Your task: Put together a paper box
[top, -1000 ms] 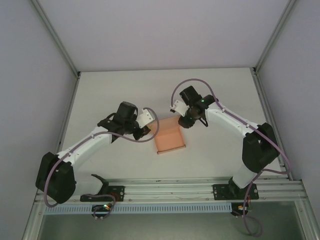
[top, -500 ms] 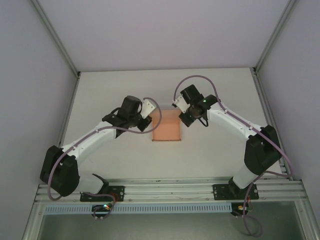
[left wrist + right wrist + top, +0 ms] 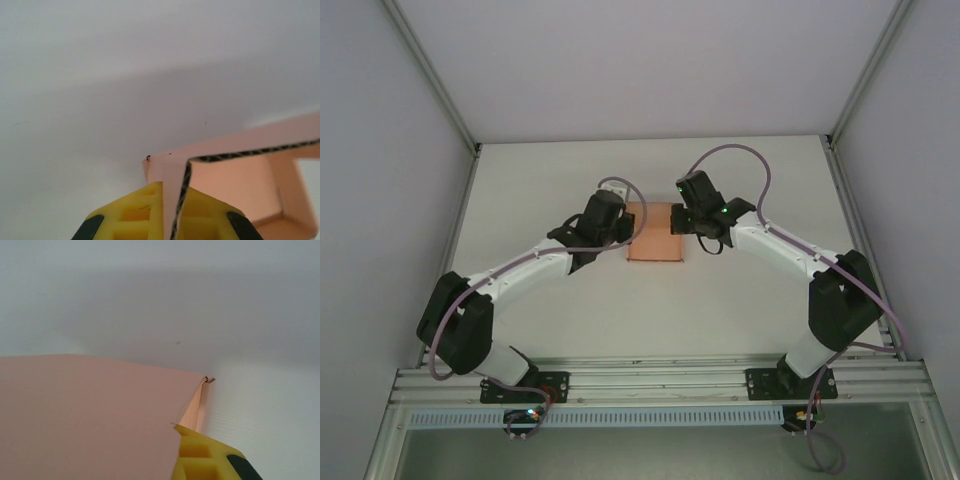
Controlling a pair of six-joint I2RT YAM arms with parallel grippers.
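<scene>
The paper box point(image 3: 655, 235), salmon-pink card, sits at the middle of the white surface point(image 3: 740, 180), gripped from both sides. At the near edge, an aluminium rail point(image 3: 660, 375) carries the bases of both arms. The left arm point(image 3: 520, 270) and the right arm point(image 3: 790, 250) reach inward and away from it, meeting at the box.

The left pincer point(image 3: 623, 232) is clamped on the box's left wall. In the left wrist view its yellow fingers point(image 3: 145, 212) are pressed together on a thin upright flap with a corrugated edge, and the box's hollow inside point(image 3: 235, 175) opens beyond them. The right pincer point(image 3: 685, 222) is closed on the right edge. In the right wrist view one yellow finger point(image 3: 200, 457) shows beside a folded corner, and a broad flat panel of the box point(image 3: 85, 415) hides the other.

From above the box looks nearly square, so its long axis cannot be told. Its sides run roughly parallel with the surface's edges. Whether it rests on the surface or hangs just above it cannot be told.

Beyond the box, bare surface runs to the far edge, where pale grey walls point(image 3: 650, 70) rise.
</scene>
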